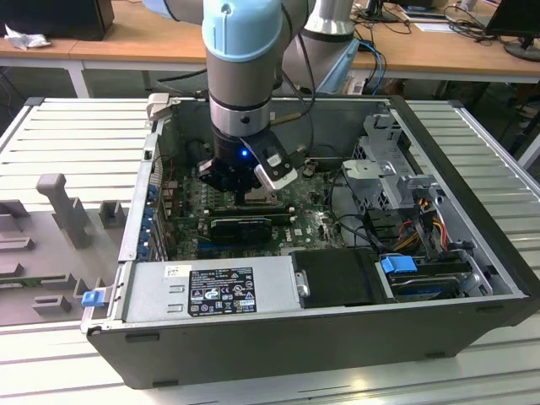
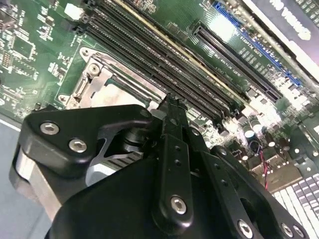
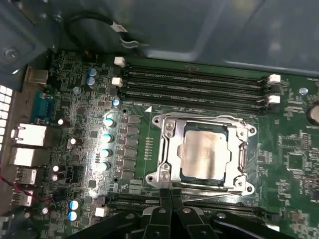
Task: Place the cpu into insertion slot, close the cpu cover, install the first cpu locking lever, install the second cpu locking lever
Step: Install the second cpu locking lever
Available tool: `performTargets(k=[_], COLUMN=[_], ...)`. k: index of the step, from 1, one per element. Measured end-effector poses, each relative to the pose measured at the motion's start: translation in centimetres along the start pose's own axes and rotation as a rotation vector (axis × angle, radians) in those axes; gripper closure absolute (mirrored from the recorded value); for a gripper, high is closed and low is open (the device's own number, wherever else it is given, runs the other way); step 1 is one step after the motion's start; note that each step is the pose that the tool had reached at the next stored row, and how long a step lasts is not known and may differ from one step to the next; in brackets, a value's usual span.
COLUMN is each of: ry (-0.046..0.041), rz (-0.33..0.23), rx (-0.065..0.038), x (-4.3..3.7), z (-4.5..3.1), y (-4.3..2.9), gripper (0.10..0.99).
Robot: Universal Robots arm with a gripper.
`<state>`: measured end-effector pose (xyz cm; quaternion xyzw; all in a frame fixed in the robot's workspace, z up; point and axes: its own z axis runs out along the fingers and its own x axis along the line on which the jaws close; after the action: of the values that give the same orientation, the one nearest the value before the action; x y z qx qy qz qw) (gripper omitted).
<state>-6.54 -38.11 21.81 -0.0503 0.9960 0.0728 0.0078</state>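
In the first wrist view the cpu (image 3: 203,152) lies flat in the insertion slot (image 3: 165,149) on the green board. The silver cpu cover (image 3: 240,149) is down over it, and the chip's grey top shows through the window. Thin wire levers run along two opposite socket edges (image 3: 199,118) (image 3: 219,193). My gripper (image 3: 172,191) is shut, its tips against the socket edge where one lever wire starts. The second wrist view has the gripper (image 2: 169,103) just past the cover (image 2: 97,79). In the exterior view the gripper (image 1: 246,196) is low inside the computer case.
Long black memory slots (image 3: 194,82) run beside the socket. A black card (image 1: 240,226) sits across the board close to the gripper. The power supply (image 1: 211,291), a drive cage (image 1: 388,160) and loose cables (image 1: 422,215) crowd the case, whose walls (image 1: 139,194) close in the board.
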Motion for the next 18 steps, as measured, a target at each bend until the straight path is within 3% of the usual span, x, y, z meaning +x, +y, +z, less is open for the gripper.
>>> performTargets(k=[2,3,5,8,13,15,16,18], ry=[0.0002,-0.0007,-0.0033,-0.0077,-0.0129,-0.018,-0.0193,-0.0195], rz=[-0.004,-0.004,-0.004,-0.004,-0.003,-0.003,-0.003,-0.003], rx=[-0.005,-0.013,-0.037,-0.079,-0.131,-0.179,-0.19,-0.193], x=[0.1,0.17,0.26,1.05,1.43,1.55,1.54,1.92], z=[0.36,0.41,0.4,0.45,0.65,1.75,1.97,2.11], y=[-0.1,-0.23,-0.61,-1.32,-2.41,-2.56,-2.48,-2.38], gripper=[0.98,0.98,0.98,0.98,0.98,0.98,0.98,0.98])
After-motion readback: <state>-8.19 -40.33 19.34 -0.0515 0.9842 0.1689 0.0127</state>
